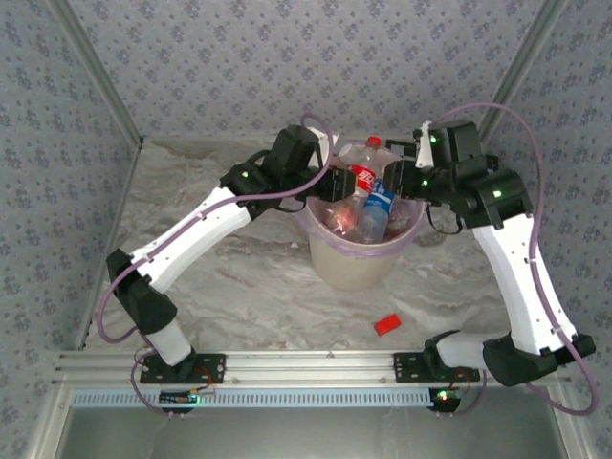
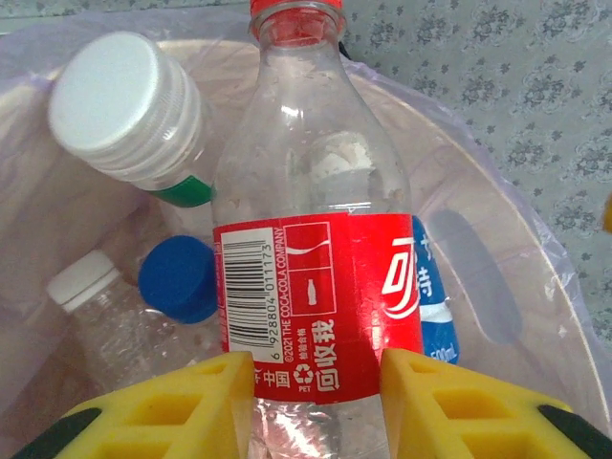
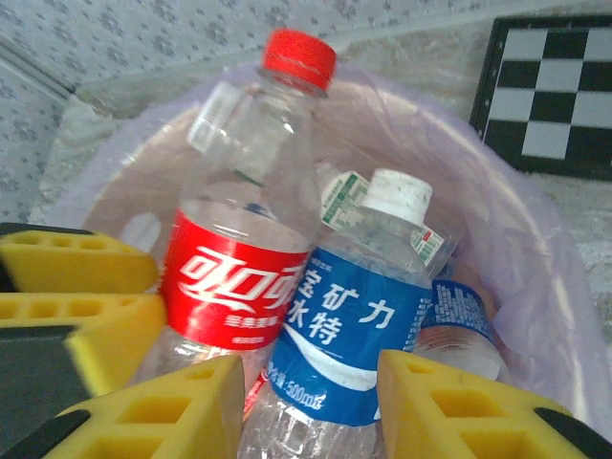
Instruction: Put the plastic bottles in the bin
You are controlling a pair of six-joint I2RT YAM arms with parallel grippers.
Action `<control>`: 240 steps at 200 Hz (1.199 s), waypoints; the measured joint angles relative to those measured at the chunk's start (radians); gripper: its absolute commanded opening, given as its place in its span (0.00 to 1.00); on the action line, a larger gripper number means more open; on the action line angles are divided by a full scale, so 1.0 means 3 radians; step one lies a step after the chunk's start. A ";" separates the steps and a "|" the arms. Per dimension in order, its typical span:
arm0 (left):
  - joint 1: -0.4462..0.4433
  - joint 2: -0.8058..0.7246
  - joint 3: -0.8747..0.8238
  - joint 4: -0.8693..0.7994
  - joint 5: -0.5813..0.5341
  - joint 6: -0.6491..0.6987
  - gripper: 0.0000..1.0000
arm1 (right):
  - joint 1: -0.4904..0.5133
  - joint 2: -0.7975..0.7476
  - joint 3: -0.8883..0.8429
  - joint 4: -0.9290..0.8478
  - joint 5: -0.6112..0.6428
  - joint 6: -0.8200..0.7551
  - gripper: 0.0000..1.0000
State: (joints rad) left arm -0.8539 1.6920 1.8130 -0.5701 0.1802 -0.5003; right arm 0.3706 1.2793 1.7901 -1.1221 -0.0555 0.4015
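The bin, cream with a pink liner, stands mid-table, and both grippers hang over its mouth. My left gripper is shut on a clear bottle with a red label and a red cap, held upright. My right gripper is open around a blue-label bottle with a white cap, leaning against the red-label one. Inside the bin lie more plastic bottles: one with a big white cap, one with a blue cap, and a small white-capped one.
A small red block lies on the marble table in front of the bin, to the right. A black-and-white checkerboard sits beyond the bin in the right wrist view. Papered walls close in the table at the back and both sides.
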 measured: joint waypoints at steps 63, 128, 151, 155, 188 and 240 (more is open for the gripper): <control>0.0000 0.0001 0.0006 0.0009 -0.0128 -0.0117 0.39 | 0.0001 0.0083 -0.0373 -0.0084 0.0022 0.0069 0.58; 0.0070 -0.0081 -0.0169 0.0089 -0.0126 -0.0220 0.38 | 0.0034 0.0198 -0.0757 0.0226 -0.0183 0.0186 0.62; 0.0070 -0.0081 -0.0175 0.0111 -0.0125 -0.0231 0.37 | 0.0031 0.0200 -0.0767 0.0273 -0.0183 0.0211 0.44; 0.0070 -0.0081 -0.0177 0.0111 -0.0125 -0.0231 0.37 | 0.0028 0.0200 -0.0767 0.0273 -0.0178 0.0210 0.42; 0.0070 -0.0081 -0.0183 0.0113 -0.0114 -0.0231 0.37 | 0.0023 0.0196 -0.0701 0.0234 -0.0131 0.0201 0.34; 0.0052 -0.0067 -0.0182 0.0123 -0.0113 -0.0233 0.38 | 0.0006 0.0141 -0.0249 -0.0028 0.0024 0.0104 0.31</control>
State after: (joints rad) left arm -0.8383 1.6718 1.7584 -0.5331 0.1463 -0.5701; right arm 0.3725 1.3216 1.7153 -1.1305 -0.0483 0.4328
